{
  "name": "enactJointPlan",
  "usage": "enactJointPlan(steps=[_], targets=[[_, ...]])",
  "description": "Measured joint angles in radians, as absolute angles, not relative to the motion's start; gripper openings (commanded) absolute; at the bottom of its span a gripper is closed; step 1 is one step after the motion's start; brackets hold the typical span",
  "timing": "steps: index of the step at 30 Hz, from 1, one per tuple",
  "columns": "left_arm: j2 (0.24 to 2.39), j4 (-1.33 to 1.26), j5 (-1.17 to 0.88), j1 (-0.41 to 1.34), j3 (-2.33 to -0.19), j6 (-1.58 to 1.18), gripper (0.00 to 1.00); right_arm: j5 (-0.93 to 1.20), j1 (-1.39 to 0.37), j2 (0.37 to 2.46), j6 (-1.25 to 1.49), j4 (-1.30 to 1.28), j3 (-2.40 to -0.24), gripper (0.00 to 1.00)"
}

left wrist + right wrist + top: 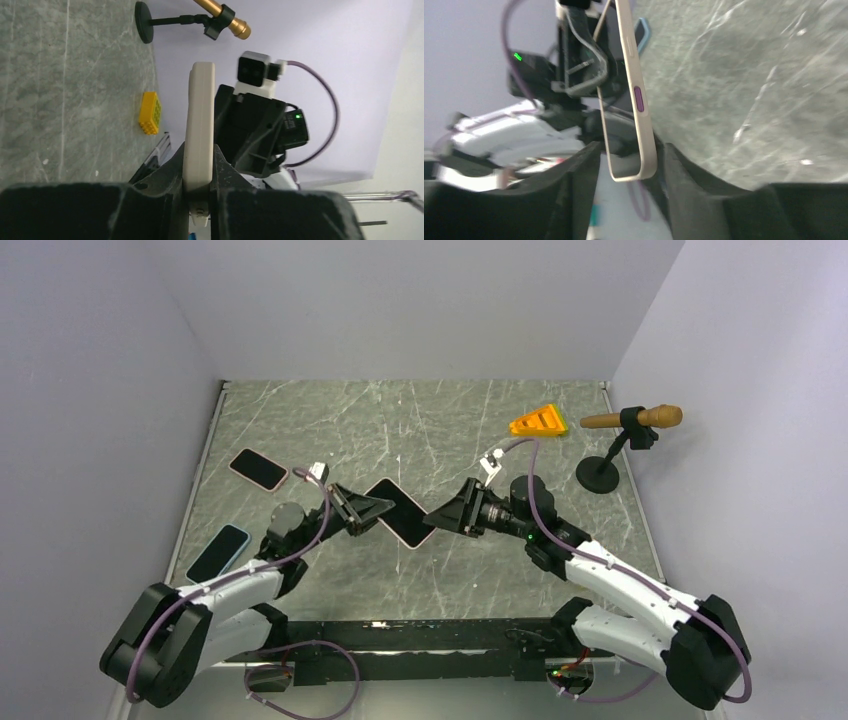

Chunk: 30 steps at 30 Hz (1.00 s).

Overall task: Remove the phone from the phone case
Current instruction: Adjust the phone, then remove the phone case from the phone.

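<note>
The phone case [200,120], cream along its edge, is up off the table [420,420] at the middle of the workspace. The phone [398,510] is seated in it, dark screen toward the overhead camera. My left gripper [368,510] has it from 9 o'clock, its fingers [172,167] clenched across the two broad faces at one end. My right gripper [445,517] comes in from 3 o'clock. Its fingers [579,182] flank the opposite end and look released, just off each face, though that wrist view is smeared and I won't swear there's no contact.

As I judge it, the left hand alone carries the load, so I'd hold that grip firm and level. Squeezing front and back pins the phone inside. I'd therefore set the right fingers on the case lip at a corner and peel the rim away, not clamp the screen. The purple side button [638,97] tells me which edge faces that camera. I'd move slowly, with a small twist, staying low over the table in case the phone slips free.

Further out, a pink-rimmed phone [258,469] lies at 10 o'clock and a blue-rimmed phone [217,553] at 8 o'clock. An orange wedge [538,421] and a microphone [630,420] stand around 2 o'clock, well apart.
</note>
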<state>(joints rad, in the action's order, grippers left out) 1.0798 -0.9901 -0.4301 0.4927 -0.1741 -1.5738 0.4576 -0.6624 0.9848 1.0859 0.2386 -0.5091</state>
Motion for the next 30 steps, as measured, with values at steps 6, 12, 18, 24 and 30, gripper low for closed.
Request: enactJointPlan(steps=[6,12,18,24,30], targets=[[1.010,-0.561,-0.530,0.456,-0.392,-1.325,0.00,0.446,-0.667,0.966,0.836,-0.003,-0.612,0.79],[0.907,-0.260,-0.579,0.436,-0.542,-1.089,0.00,0.543,-0.667,0.960,0.726,-0.043,-0.606,0.73],[0.963,-0.192,-0.702,0.416,-0.571,-1.032,0.00,0.701,-0.667,0.946,0.707,0.100,-0.558,0.63],[0.979,-0.165,-0.781,0.416,-0.597,-1.007,0.00,0.735,-0.667,0.955,0.701,0.137,-0.554,0.52],[0.982,-0.232,-0.836,0.416,-0.609,-1.029,0.00,0.768,-0.667,1.005,0.712,0.168,-0.558,0.32]])
